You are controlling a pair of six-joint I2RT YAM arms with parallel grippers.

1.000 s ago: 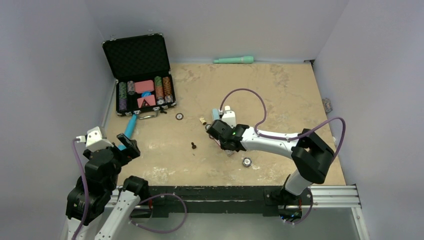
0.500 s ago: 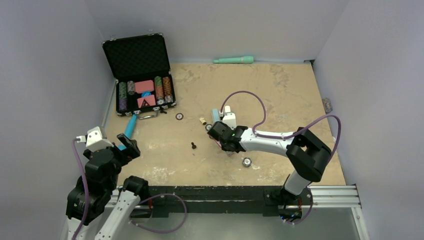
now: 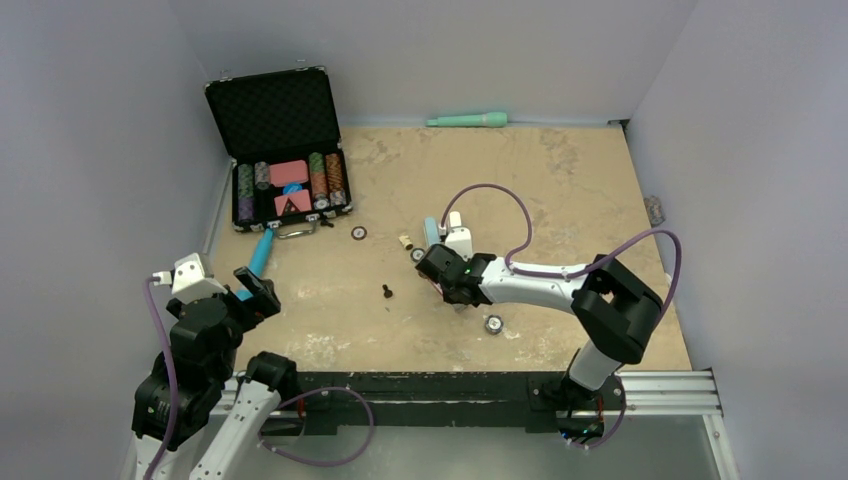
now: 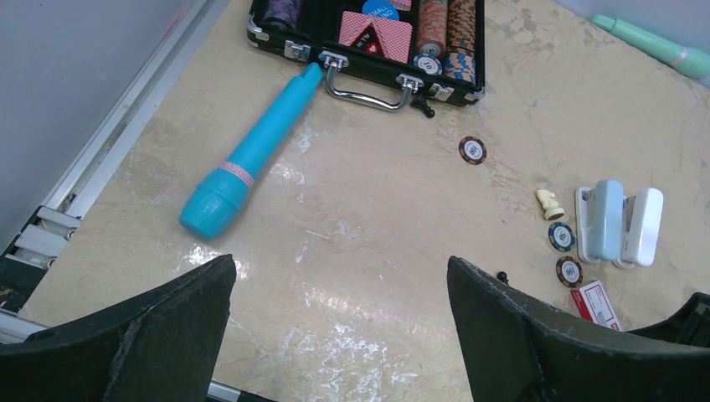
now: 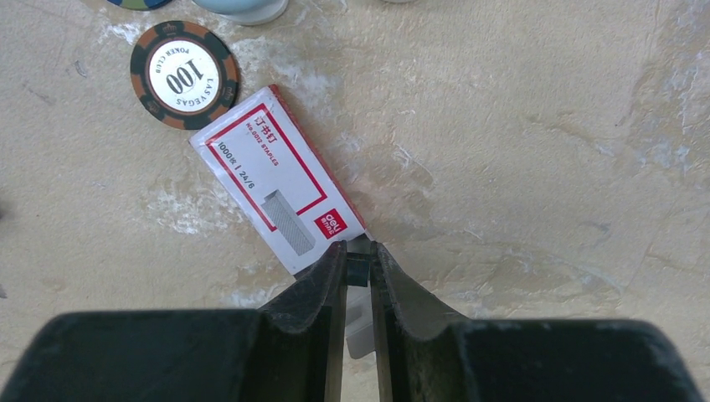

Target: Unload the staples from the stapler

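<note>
Table (image 3: 560, 180): tan top; the work sits right of centre, toward the near side
Case (image 3: 275, 110): far left, lid up, chips and cards inside; no part in the task
Left gripper (image 4: 339, 268): at the near left edge, fingers spread wide, nothing between them
Right gripper (image 5: 357, 251): low over the table right of centre, fingers drawn almost together and pinching a small dark piece (image 5: 357, 270) at the tips
Blue cylinder (image 4: 251, 159): lying left, its far end just beside the case handle; not involved
Stapler (image 4: 619, 222): right of centre, just far of the right gripper; only the left wrist view shows it whole, apparently swung open with its blue and white halves side by side; from above it is largely hidden by the right wrist; the right wrist view catches a sliver at its top edge
Staple box (image 5: 276, 180): red and white, flat on the table; its print and the pinch at its near corner show only in the right wrist view
Poker chip (image 5: 184, 75): just beside the box's far corner
Small dark piece, step in hand: judged the unloading itself, the piece probably a staple strip, though too small to confirm
Small dark piece, next move: judged to call for setting it down beside the box, then checking the open stapler for any staples left
</note>
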